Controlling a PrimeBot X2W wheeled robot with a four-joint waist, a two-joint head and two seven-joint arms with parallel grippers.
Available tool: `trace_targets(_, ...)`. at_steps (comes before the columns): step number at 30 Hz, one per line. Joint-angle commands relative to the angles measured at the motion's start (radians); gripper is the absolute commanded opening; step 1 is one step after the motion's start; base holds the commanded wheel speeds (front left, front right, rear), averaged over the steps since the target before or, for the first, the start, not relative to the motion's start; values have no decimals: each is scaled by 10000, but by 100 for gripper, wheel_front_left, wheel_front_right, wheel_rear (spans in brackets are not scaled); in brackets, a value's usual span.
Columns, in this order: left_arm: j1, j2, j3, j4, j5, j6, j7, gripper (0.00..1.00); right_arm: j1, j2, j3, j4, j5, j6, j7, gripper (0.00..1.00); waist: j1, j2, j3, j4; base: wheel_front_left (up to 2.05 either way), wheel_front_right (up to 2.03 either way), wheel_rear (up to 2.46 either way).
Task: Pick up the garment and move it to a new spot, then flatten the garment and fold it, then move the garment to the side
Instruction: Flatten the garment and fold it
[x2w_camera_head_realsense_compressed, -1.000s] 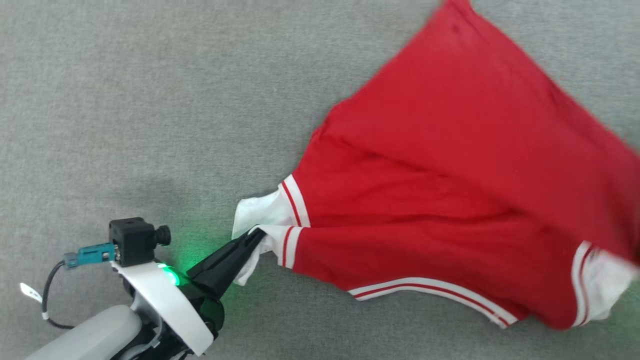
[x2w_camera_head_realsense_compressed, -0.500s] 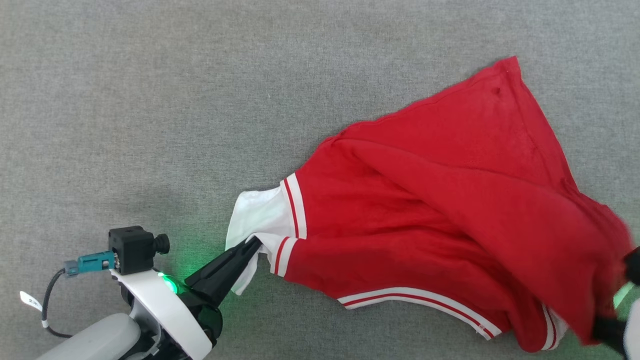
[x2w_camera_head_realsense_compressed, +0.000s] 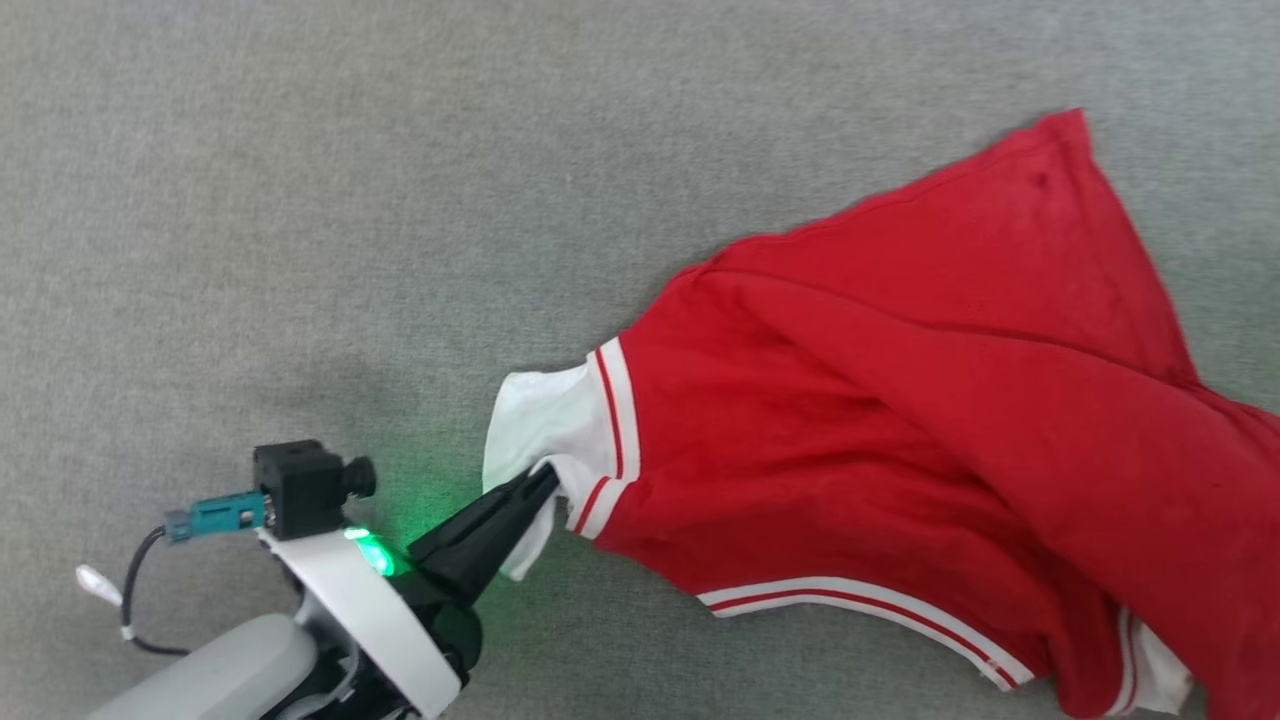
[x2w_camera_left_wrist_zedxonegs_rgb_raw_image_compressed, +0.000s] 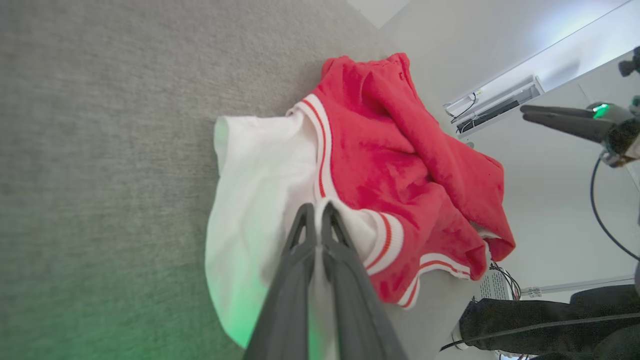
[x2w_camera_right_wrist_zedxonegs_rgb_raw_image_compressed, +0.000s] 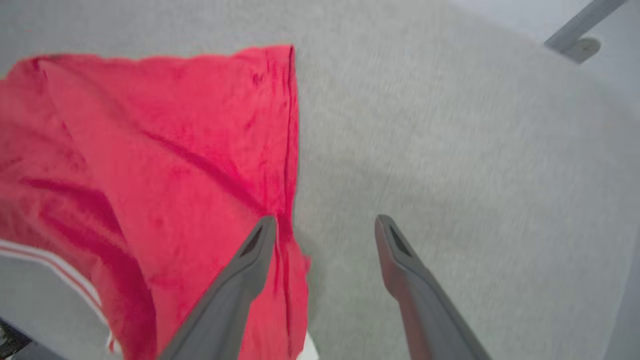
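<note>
Your left claw (x2w_camera_head_realsense_compressed: 545, 480) is clamped on the shirt (x2w_camera_head_realsense_compressed: 900, 420) by its white sleeve (x2w_camera_head_realsense_compressed: 535, 420), likely anchoring it for flattening; the red body lies on carpet (x2w_camera_head_realsense_compressed: 300, 200) beyond its tips. Your right claw (x2w_camera_right_wrist_zedxonegs_rgb_raw_image_compressed: 325, 225) gapes empty, with the shirt's edge beside one finger.
</note>
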Motion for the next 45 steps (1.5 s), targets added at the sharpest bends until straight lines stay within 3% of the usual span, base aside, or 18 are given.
trace_targets(1,-167,-77,-18,-8,50,26,3,0,-480,-81,272,208,-144,-1,-172,100,0,0,186,168,0,0,0)
trace_targets(5,-489,-345,-180,27,113,26,3,0,-2562,-233,1871,1365,-649,-1,-582,100,0,0,555,486,0,0,0)
trace_targets(12,-935,-814,-540,193,79,26,5,0,-5451,65,4505,3976,-1444,-1,-550,100,0,0,1087,1123,0,0,0)
trace_targets(19,-1050,-1235,-667,386,71,26,15,0,-6310,-118,6416,5831,-1656,-3,-247,100,0,0,1418,1498,0,0,0)
trace_targets(20,-1038,-1274,-681,418,72,26,17,0,-6278,-150,6694,5994,-1576,-3,-143,96,0,0,1424,1514,0,0,0)
trace_targets(21,-1031,-1309,-688,450,71,26,17,0,-6218,-181,6926,6118,-1481,-1,-51,45,0,0,1424,1524,0,0,0)
trace_targets(22,-1016,-1310,-689,486,57,26,19,0,-6172,-188,7090,6221,-1359,-1,-8,6,0,0,1416,1525,0,0,0)
trace_targets(23,-1012,-1323,-686,519,35,26,20,0,-6148,-187,7211,6318,-1249,-1,17,0,0,0,1393,1516,0,0,0)
trace_targets(26,-1037,-1294,-596,599,-47,27,19,0,-6248,-225,7352,6434,-1013,-1,-189,0,0,0,1269,1437,0,0,0)
trace_targets(36,-2202,-766,-429,741,-96,28,2,0,-7605,193,6350,6723,-1068,-4,-2324,0,0,0,737,882,0,0,0)
trace_targets(43,-4623,-312,24,933,-791,28,265,0,-9178,917,5335,7815,-1694,-3,-4198,0,0,0,788,229,0,0,0)
trace_targets(45,-5990,-149,444,1390,-1210,28,694,0,-10147,1336,4680,8482,-2089,-3,-5043,0,0,0,1029,-97,0,0,0)
